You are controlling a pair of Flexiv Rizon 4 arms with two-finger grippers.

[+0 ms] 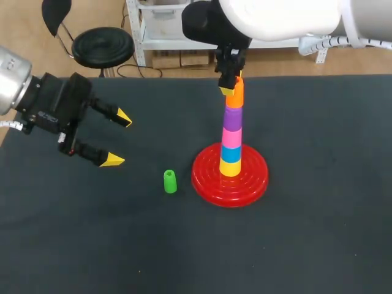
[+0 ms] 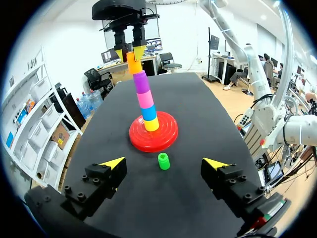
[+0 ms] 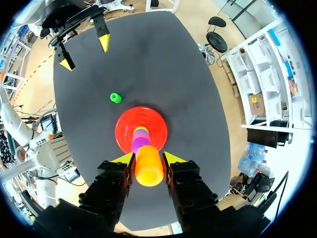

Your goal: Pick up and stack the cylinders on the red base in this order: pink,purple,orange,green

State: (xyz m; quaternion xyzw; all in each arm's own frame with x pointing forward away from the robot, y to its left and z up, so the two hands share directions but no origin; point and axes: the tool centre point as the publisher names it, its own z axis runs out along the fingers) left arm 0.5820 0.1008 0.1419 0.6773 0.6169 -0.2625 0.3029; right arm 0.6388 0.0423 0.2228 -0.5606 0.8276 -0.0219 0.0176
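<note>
One green cylinder (image 1: 169,181) beside red base (image 1: 256,178)

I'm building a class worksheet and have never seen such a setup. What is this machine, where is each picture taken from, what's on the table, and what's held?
This is a robot with two arms, each ending in a two-fingered gripper with yellow tips. One picture looks down from above and behind the robot. The two round ones come from cameras on the wrists. On the dark table stands a red base carrying a tower of five coloured cylinders. The right gripper is closed on the orange cylinder at the top. The left gripper is open and empty. A green cylinder sits alone beside the base.
</note>
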